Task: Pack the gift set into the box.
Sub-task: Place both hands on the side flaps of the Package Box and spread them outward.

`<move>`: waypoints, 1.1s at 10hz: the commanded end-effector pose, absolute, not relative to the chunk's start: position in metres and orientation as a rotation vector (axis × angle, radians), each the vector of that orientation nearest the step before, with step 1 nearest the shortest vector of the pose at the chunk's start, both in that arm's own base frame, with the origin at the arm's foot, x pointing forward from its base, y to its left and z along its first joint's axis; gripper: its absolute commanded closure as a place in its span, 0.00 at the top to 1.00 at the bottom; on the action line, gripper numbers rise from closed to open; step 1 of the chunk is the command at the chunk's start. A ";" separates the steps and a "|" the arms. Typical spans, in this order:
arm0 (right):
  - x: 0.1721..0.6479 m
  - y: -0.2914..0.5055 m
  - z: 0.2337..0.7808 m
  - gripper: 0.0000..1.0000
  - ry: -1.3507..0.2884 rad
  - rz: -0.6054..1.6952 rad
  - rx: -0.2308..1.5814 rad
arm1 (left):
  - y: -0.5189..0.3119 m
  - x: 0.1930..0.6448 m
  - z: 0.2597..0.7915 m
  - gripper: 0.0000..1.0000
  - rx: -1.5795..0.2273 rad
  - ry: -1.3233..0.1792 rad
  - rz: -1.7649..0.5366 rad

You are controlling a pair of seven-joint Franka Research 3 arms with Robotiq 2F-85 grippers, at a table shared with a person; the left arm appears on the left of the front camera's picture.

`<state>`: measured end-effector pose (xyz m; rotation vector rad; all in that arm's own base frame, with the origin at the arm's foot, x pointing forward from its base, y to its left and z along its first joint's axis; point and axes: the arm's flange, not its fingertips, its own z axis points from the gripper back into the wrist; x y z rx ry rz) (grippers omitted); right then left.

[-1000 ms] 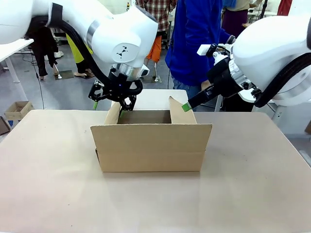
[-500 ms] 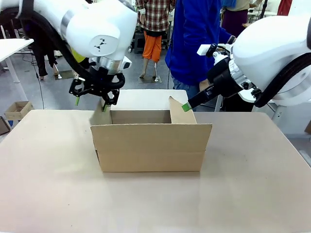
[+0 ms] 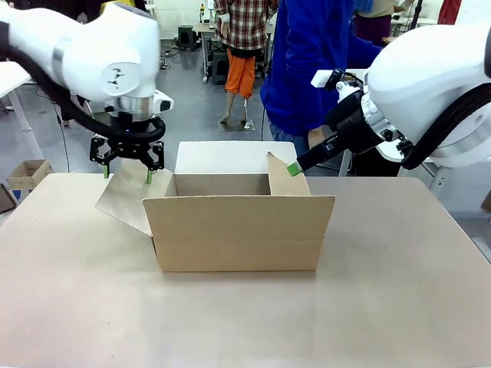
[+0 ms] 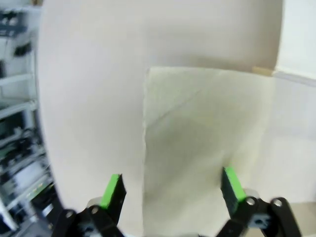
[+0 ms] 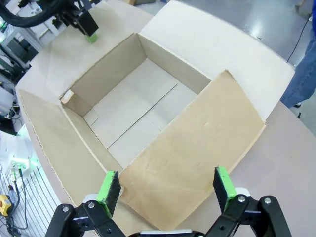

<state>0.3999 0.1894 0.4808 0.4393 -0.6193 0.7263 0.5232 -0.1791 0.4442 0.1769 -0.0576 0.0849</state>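
Front view: box [image 3: 238, 230] sits between the grippers, long axis left to right. Left gripper [image 3: 127, 175], fingers spread, hovers over its outfolded left flap [image 3: 121, 203]; right gripper [image 5: 166, 183], likewise spread, faces the upright right flap [image 3: 282, 178].

Looking down into the box [image 5: 170, 64] — flaps open, bare cardboard floor inside. The right tool [image 5: 167, 190] has its green pads [image 5: 111, 190] spread wide, and the near flap [image 5: 197, 143] lies in the gap between them, tilted inward. The pale far flap [image 5: 222, 39] is spread out flat. The left tool [image 5: 81, 22] hangs top-left, off the box's far end. A person's leg [image 5: 302, 79] in blue stands at the right edge — just past the counter [image 5: 291, 158].
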 end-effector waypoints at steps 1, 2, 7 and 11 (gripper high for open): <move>0.399 0.189 0.482 1.00 -0.614 0.718 0.434 | -0.141 0.517 0.426 1.00 0.026 0.026 -0.002; 0.399 0.189 0.482 1.00 -0.614 0.718 0.434 | -0.124 0.519 0.416 1.00 -0.067 0.058 -0.029; 0.399 0.189 0.482 1.00 -0.614 0.718 0.434 | -0.041 0.519 0.379 1.00 -0.618 0.200 -0.158; 0.400 0.189 0.481 1.00 -0.619 0.727 0.439 | -0.065 0.524 0.392 1.00 -0.426 0.083 -0.092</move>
